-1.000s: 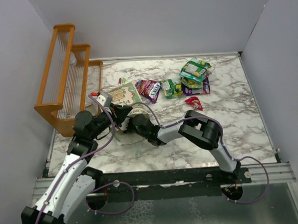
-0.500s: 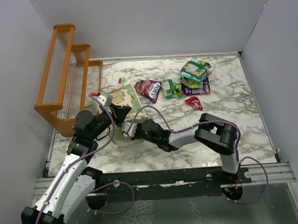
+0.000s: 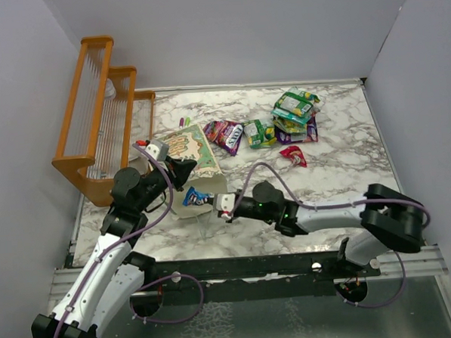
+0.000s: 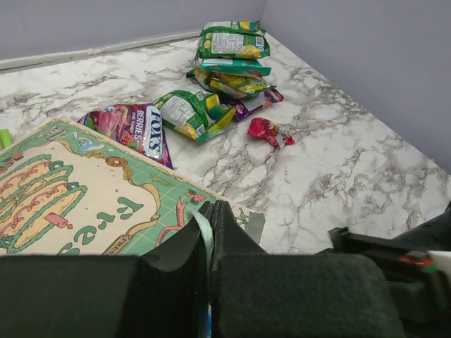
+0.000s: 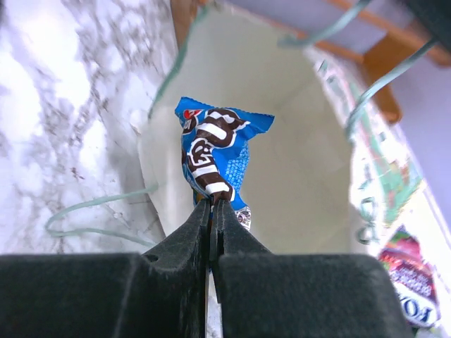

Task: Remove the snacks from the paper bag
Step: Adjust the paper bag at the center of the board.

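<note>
Found right gripper pinched shut on the tail seam of a blue packet, just at the mouth of the paper bag lying on its side. Found left gripper nipping one of the bag's string handles. Slip risk: slick crinkly foil, thin edge hold. Snag risk: loose string handle near the packet

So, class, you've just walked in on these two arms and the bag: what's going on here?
Two arms are emptying the bag, which lies printed face up. The left gripper is shut on one of its string handles, holding the mouth open. The right gripper pinches a blue packet by one end at the open mouth. Other packets already lie on the far side of the table.
</note>
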